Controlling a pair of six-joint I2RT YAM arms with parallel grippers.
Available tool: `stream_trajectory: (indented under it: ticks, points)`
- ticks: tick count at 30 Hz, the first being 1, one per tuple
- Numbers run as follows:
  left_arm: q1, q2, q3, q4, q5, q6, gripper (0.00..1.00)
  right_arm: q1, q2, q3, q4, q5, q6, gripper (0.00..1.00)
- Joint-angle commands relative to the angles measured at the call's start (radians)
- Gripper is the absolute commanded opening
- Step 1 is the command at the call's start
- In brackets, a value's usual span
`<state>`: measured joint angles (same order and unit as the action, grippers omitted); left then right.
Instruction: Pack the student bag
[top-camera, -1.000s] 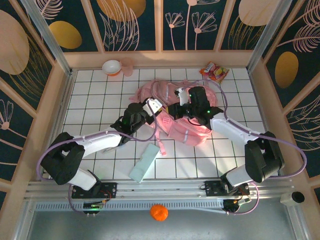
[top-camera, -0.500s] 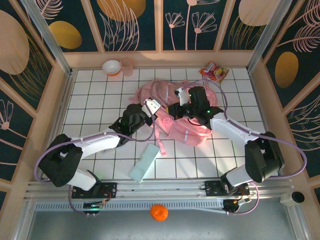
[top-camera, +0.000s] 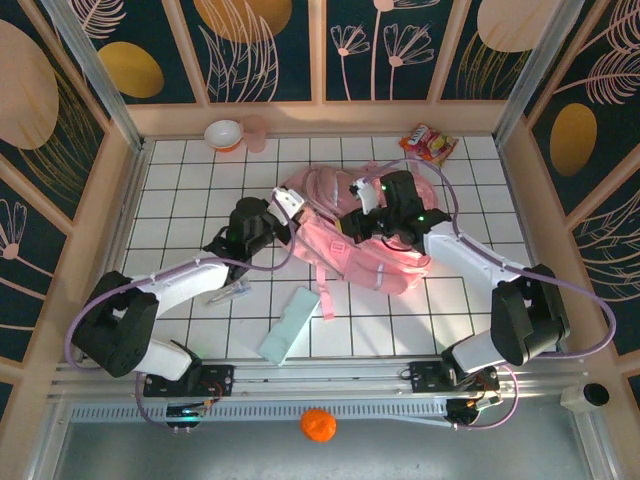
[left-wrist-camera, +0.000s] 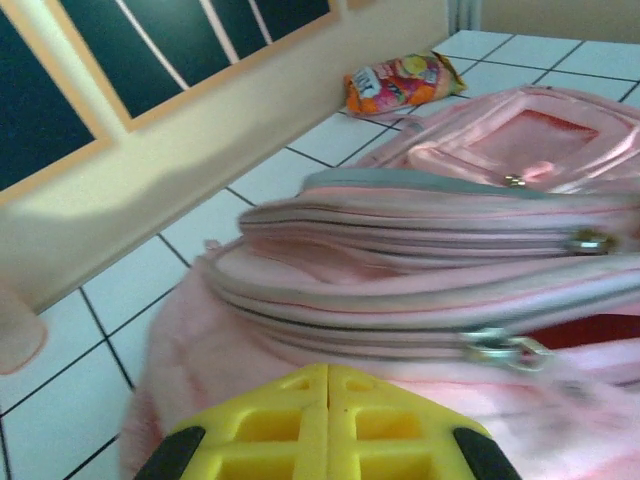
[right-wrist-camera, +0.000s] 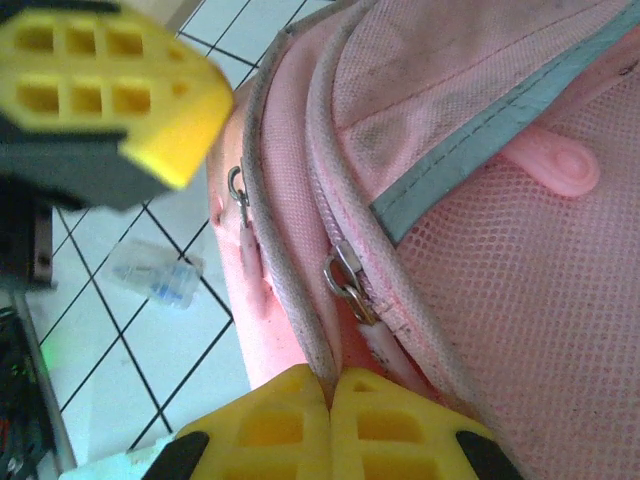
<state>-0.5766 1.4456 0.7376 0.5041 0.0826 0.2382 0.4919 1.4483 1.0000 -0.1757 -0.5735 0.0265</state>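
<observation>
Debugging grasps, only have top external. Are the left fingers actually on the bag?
Observer: Left wrist shows the left gripper shut, pads together, nothing visible between them; the student bag lies just beyond.
Operator: Right one?
Observer: On right wrist the right gripper is shut, pink bag fabric running into its tips; looks pinched.
Operator: Zippers nearby?
Observer: A metal zipper pull hangs just above those tips.

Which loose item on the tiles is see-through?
The small clear packet just left of the mint case; that case, the snack bag and the bowl are opaque.
</observation>
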Motion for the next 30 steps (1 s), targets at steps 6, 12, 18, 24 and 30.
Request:
stream_trajectory:
  ticks: [6,12,18,24,30]
  points:
    - [0.028,-0.027,0.044,-0.109,0.230,0.045,0.01,-0.036,-0.007,0.121,-0.108,-0.097,-0.108,0.00]
    - [-0.041,-0.102,-0.048,-0.035,0.261,0.219,0.46,-0.036,0.004,0.118,-0.062,-0.106,-0.059,0.00]
    - [-0.137,-0.086,-0.116,0.098,-0.042,0.285,0.57,-0.034,-0.002,0.107,-0.035,-0.117,-0.040,0.00]
    - [-0.152,-0.025,-0.115,0.191,-0.179,0.268,0.63,-0.026,-0.008,0.101,-0.022,-0.132,-0.033,0.00]
    - [-0.154,0.043,-0.122,0.292,-0.240,0.248,0.63,-0.023,-0.018,0.097,-0.019,-0.146,-0.040,0.00]
